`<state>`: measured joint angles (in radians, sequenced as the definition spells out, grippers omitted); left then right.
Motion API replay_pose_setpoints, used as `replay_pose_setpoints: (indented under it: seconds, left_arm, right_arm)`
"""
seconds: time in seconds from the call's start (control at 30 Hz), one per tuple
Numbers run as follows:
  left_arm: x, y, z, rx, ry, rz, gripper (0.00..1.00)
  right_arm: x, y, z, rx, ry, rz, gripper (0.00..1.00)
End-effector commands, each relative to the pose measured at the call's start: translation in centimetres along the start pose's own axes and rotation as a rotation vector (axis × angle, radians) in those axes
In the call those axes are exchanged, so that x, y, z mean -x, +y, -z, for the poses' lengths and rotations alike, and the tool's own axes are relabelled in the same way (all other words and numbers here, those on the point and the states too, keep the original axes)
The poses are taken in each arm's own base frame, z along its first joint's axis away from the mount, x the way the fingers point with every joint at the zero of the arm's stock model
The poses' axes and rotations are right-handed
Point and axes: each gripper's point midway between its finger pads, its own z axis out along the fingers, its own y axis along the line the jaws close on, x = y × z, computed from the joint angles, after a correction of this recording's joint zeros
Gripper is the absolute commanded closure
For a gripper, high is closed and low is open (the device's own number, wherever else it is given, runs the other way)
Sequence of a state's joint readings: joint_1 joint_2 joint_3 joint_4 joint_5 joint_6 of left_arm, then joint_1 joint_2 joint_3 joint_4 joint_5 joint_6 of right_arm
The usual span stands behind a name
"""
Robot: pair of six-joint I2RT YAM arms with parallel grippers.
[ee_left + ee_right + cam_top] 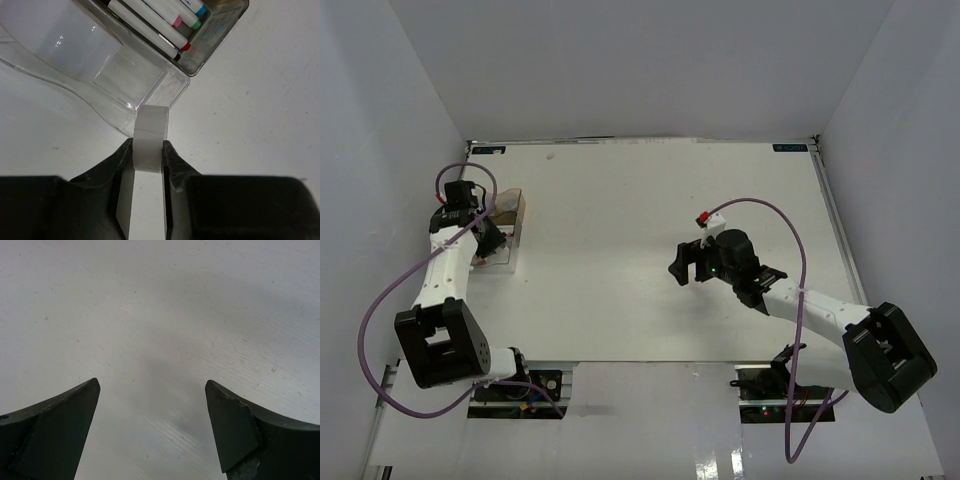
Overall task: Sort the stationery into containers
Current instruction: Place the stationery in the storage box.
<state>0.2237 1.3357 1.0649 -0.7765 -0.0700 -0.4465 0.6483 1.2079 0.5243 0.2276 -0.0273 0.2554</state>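
My left gripper [148, 150] is shut on a white tape roll [150, 131], held edge-on just in front of the translucent box [220, 30]. In the left wrist view the box's far compartment holds several white markers [160, 22] with pink, green, red, blue and black caps; its near compartment looks bare. In the top view the box [512, 212] lies at the far left with the left gripper [490, 245] beside it. My right gripper [685, 265] is open and empty over bare table, as the right wrist view [152, 385] shows. No jars are in view.
The white table [640, 200] is walled by white panels on three sides. The left arm's purple cable [380, 300] loops out at the left, and the right arm's cable [798, 250] arcs over the right side.
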Motion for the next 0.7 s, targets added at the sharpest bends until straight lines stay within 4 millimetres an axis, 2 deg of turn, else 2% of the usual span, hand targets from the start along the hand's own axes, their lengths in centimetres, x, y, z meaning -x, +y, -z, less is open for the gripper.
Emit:
replay_pose_setpoints:
  seconds: [0.0, 0.2, 0.37, 0.57, 0.6, 0.67]
  left_arm:
    - [2.2, -0.8, 0.2, -0.035, -0.052, -0.003, 0.91]
    - [2.9, -0.1, -0.7, 0.003, -0.056, 0.002, 0.89]
    - [2.9, 0.3, -1.4, 0.016, -0.050, 0.009, 0.83]
    - [2.5, 0.6, -2.1, 0.026, -0.041, 0.016, 0.69]
    - [2.6, 0.6, -2.0, 0.026, -0.046, 0.019, 0.63]
    - [2.8, 0.5, -1.9, 0.021, -0.057, 0.018, 0.57]
  right_arm:
    - [1.0, 0.9, -0.3, 0.055, -0.045, -0.002, 0.08]
    - [0.9, 0.8, -0.4, 0.062, -0.043, -0.009, 0.08]
    - [0.8, 0.6, -0.5, 0.062, -0.040, -0.013, 0.09]
    - [0.7, 0.5, -0.4, 0.060, -0.039, -0.013, 0.09]
    - [0.6, 0.5, -0.4, 0.060, -0.037, -0.015, 0.09]
    - [0.6, 0.5, -0.5, 0.061, -0.036, -0.015, 0.08]
